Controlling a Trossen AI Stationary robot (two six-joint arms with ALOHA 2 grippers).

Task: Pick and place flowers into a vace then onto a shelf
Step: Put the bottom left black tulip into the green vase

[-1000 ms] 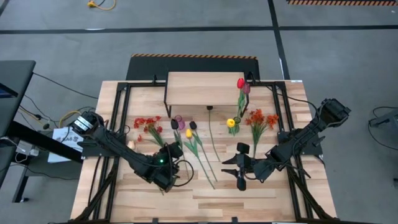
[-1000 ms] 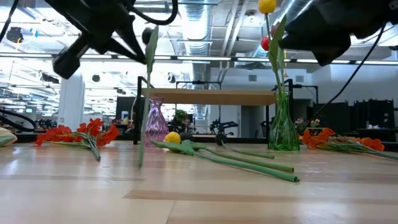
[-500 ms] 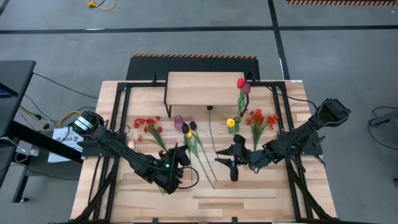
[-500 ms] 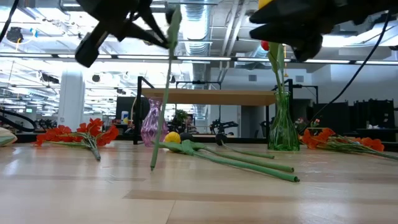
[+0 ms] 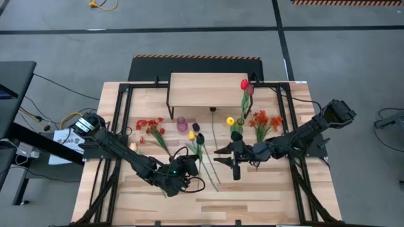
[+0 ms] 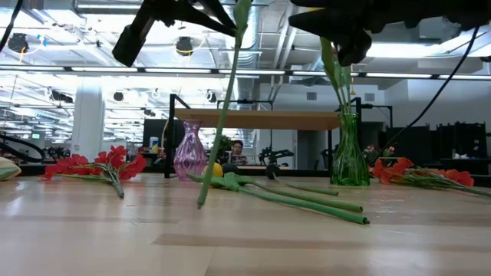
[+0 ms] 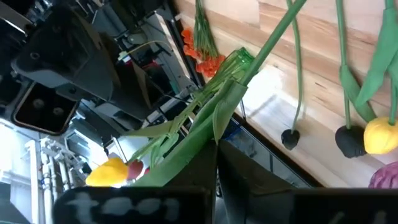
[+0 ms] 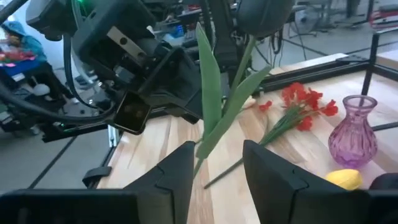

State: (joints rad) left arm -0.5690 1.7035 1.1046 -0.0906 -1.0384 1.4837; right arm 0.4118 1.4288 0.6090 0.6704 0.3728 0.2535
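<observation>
A dark tulip (image 5: 199, 138) on a long green stem is gripped by the closed left claw (image 5: 184, 169) above the surface (image 5: 252, 202). The right claw (image 5: 235, 165), at 3 o'clock of it, is spread open short of the stem. The shelf (image 5: 208, 89) stands at 12 o'clock, a purple vase (image 6: 189, 152) before it.

The front strip of the tabletop (image 5: 208, 211) lies bare, open to either arm. The middle is crowded: the left pincer (image 5: 187, 165) and right pincer (image 5: 235, 157) hang close together there, above loose flowers (image 5: 201, 151) lying on the wood. Behind them the shelf (image 5: 211, 91) blocks the back edge (its thin legs fence the space beneath). A purple vase (image 6: 189, 150) and a green vase (image 6: 350, 157) stand before it; red sprays (image 5: 150, 127) occupy the left.
</observation>
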